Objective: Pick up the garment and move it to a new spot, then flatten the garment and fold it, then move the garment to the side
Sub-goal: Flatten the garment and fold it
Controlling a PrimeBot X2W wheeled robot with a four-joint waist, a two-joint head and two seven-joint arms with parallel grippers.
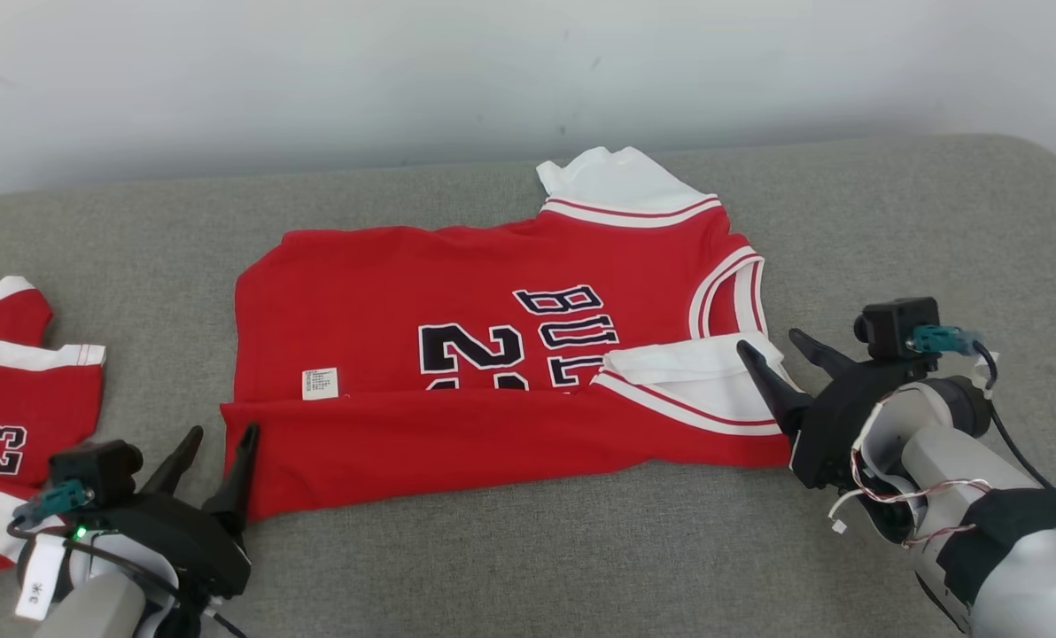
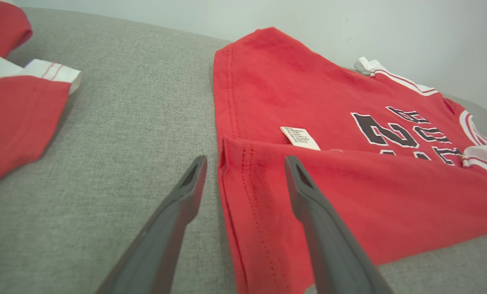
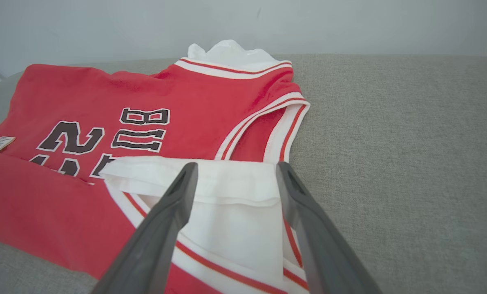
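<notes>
The garment (image 1: 457,310) is a red basketball jersey with white sleeves and black lettering, lying sideways on the grey cushion with its near long edge folded over. My left gripper (image 1: 221,436) stands open at the folded hem's left corner (image 2: 243,179), its fingers straddling that edge with nothing pinched. My right gripper (image 1: 783,347) is open over the folded white sleeve (image 3: 235,196), fingers apart above the cloth. A white care label (image 1: 320,383) shows near the fold line.
A second red jersey (image 1: 10,390) lies at the cushion's left end, close to my left arm. The grey cushion (image 1: 891,230) has bare room to the right and in front of the garment. A pale wall (image 1: 493,62) runs behind.
</notes>
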